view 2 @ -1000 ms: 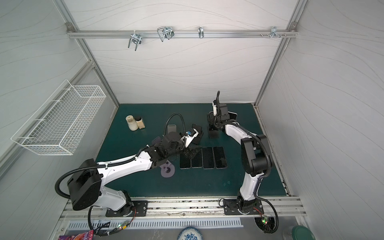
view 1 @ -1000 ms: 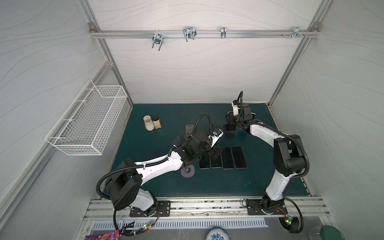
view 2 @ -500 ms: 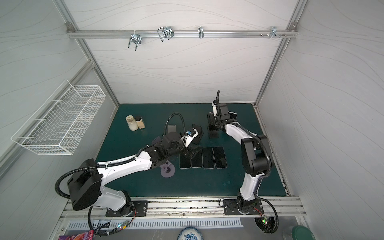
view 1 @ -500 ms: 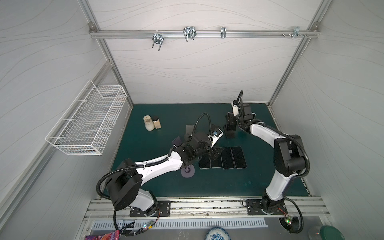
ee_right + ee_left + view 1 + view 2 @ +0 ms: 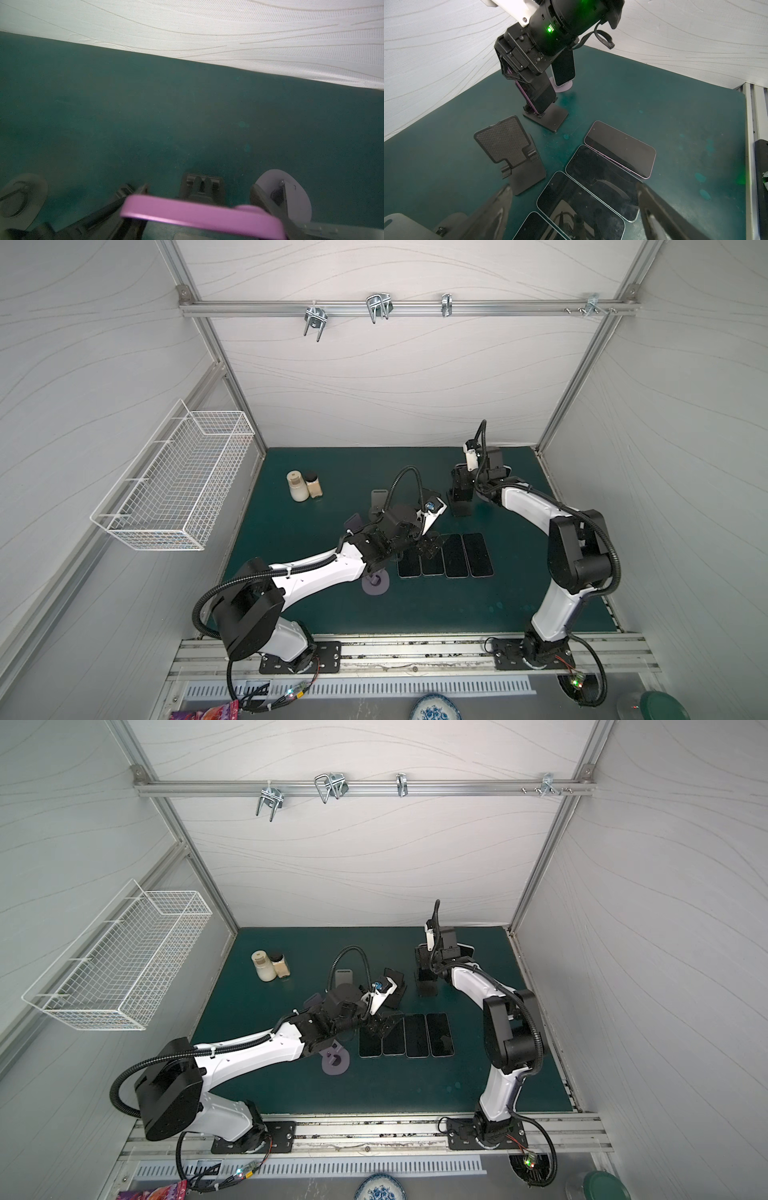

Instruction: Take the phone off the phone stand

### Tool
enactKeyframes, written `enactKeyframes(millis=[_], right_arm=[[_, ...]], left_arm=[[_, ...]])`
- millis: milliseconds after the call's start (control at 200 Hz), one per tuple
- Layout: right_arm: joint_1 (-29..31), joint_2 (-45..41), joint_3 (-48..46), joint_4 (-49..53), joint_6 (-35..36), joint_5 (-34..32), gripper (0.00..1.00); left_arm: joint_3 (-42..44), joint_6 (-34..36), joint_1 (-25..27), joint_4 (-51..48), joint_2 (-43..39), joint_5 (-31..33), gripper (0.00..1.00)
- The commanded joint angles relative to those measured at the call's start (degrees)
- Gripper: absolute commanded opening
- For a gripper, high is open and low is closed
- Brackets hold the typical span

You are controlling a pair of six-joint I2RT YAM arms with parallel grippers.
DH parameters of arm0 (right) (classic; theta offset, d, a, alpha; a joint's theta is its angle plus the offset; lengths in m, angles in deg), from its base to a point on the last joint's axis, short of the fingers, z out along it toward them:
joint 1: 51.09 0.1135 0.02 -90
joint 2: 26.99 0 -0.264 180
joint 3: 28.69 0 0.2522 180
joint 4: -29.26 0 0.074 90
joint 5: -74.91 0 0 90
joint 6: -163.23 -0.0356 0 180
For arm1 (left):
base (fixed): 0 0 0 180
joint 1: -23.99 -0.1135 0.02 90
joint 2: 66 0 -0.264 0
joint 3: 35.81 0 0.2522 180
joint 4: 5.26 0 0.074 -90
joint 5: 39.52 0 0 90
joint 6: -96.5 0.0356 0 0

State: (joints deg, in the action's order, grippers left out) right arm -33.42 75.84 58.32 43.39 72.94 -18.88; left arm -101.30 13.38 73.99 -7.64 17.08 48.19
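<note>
The left gripper [image 5: 572,188] hangs empty with its jaws wide apart over the row of four phones [image 5: 454,556] lying flat, near an empty black stand [image 5: 510,149]. Further right, the purple-cased phone [image 5: 544,99] sits on the black phone stand [image 5: 550,119]. The right gripper [image 5: 199,204] has closed on the phone's two long sides near the upper end. The lift looks best made along the phone's own lean, up and a little forward. That way the lower edge should clear the stand's two lip hooks without tipping the base or knocking the second propped phone [image 5: 564,68] just behind. The phone stands in portrait, its long axis steep and leaning back, lower end in the lip, screen facing the flat row.
</note>
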Motion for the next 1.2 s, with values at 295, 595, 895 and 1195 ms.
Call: enactKeyframes(millis=[295, 595, 895, 1195], right_arm=[[0.17, -6.04, 1.5, 1.15, 1.1, 1.64, 0.68], [0.18, -9.78, 0.0, 3.5, -0.36, 3.03, 0.65], [0.25, -13.68, -2.19, 7.26, -0.91, 3.21, 0.65], [0.52, -18.22, -5.38, 11.42, -1.44, 5.46, 0.64]], left_arm=[[-2.65, 0.87, -0.16, 1.1, 0.14, 0.88, 0.95], [-2.5, 0.95, -0.15, 1.26, 0.41, 1.41, 0.95], [-2.5, 0.82, -0.19, 1.33, 0.41, 1.67, 0.95], [-2.51, 0.47, -0.16, 1.36, -0.11, 1.88, 0.95]])
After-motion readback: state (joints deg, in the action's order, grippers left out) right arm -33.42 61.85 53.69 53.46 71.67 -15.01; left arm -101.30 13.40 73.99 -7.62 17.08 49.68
